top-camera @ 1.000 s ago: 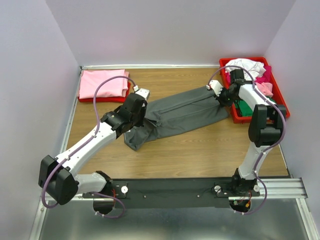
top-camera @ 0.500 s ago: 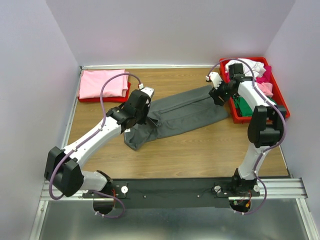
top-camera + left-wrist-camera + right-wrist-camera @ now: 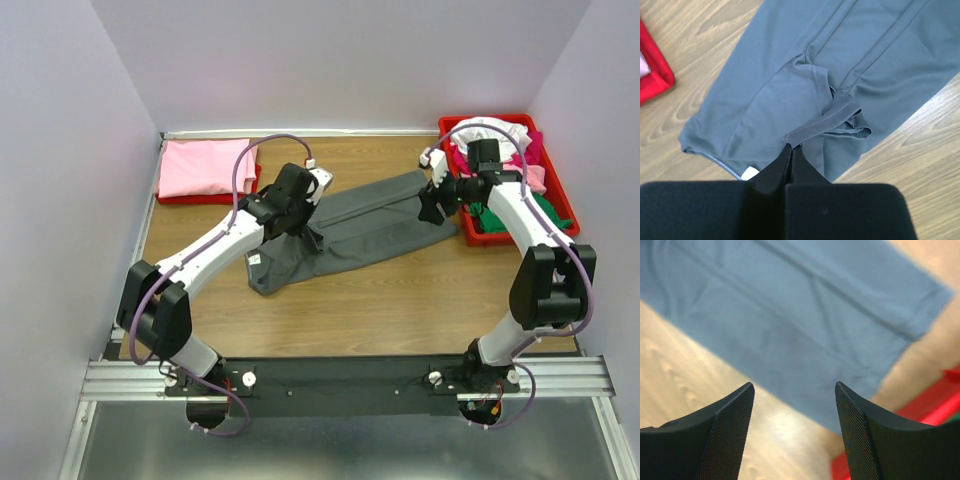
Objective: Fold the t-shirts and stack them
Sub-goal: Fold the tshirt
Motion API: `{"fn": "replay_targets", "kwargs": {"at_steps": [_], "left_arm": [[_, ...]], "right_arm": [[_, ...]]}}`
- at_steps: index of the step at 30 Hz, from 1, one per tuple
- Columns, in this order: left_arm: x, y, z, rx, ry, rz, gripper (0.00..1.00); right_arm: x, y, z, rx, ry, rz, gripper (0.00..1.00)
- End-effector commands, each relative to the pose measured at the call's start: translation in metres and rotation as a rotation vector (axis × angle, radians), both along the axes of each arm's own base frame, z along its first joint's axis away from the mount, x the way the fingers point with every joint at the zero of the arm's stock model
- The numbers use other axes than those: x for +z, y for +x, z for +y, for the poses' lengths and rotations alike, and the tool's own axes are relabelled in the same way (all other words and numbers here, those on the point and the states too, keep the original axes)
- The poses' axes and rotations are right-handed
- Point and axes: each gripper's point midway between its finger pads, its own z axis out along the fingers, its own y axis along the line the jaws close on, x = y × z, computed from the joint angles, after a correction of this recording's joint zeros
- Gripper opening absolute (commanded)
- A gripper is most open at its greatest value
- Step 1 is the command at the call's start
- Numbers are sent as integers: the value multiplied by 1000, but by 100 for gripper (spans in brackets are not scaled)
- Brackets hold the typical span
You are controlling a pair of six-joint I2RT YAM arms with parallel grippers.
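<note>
A dark grey t-shirt [image 3: 372, 226] lies stretched slantwise across the wooden table, its small white neck label [image 3: 749, 173] at the near left end. My left gripper [image 3: 791, 146] is shut on a bunched hem of this shirt [image 3: 790, 75], lifting a fold near its left part [image 3: 311, 238]. My right gripper [image 3: 794, 387] hangs open just above the shirt's right end [image 3: 790, 315], nothing between its fingers; from above it [image 3: 432, 207] sits beside the right tray. A folded pink t-shirt [image 3: 205, 166] rests at the back left.
A red tray [image 3: 472, 238] at the back right holds loose white [image 3: 490, 130], magenta and green shirts. The pink shirt lies on another red tray [image 3: 222, 198], whose corner [image 3: 657, 75] shows in the left wrist view. Walls close in on three sides.
My right gripper has opened, let go of the shirt's right end and risen off it. My left arm has swung right and back, carrying the pinched grey fold.
</note>
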Motion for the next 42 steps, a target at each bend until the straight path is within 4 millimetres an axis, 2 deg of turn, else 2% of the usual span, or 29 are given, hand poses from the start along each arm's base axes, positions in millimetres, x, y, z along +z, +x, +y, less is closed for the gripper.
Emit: {"fn": "replay_targets", "kwargs": {"at_steps": [1, 9, 17, 29, 31, 36, 37, 38, 42], "left_arm": [[8, 6, -9, -135, 23, -34, 0], [6, 15, -15, -269, 86, -90, 0], [-12, 24, -12, -264, 116, -59, 0], [-1, 35, -1, -223, 105, -96, 0], [0, 34, -1, -221, 103, -94, 0], [16, 28, -2, -225, 65, -127, 0], [16, 24, -2, -231, 53, -123, 0], [24, 22, -1, -229, 41, -144, 0], [28, 2, -5, -264, -30, -128, 0]], "right_arm": [[3, -19, 15, 31, 85, 18, 73], [-1, -35, 22, 34, 135, 25, 73], [-3, -43, 23, 39, 145, 26, 73], [-9, -48, 25, 47, 159, 40, 73], [-11, -50, 27, 50, 166, 48, 73], [-11, -54, 29, 67, 175, 47, 73], [-12, -55, 29, 71, 178, 48, 73], [-12, -55, 30, 73, 180, 50, 73], [-12, -57, 31, 88, 184, 43, 73]]}}
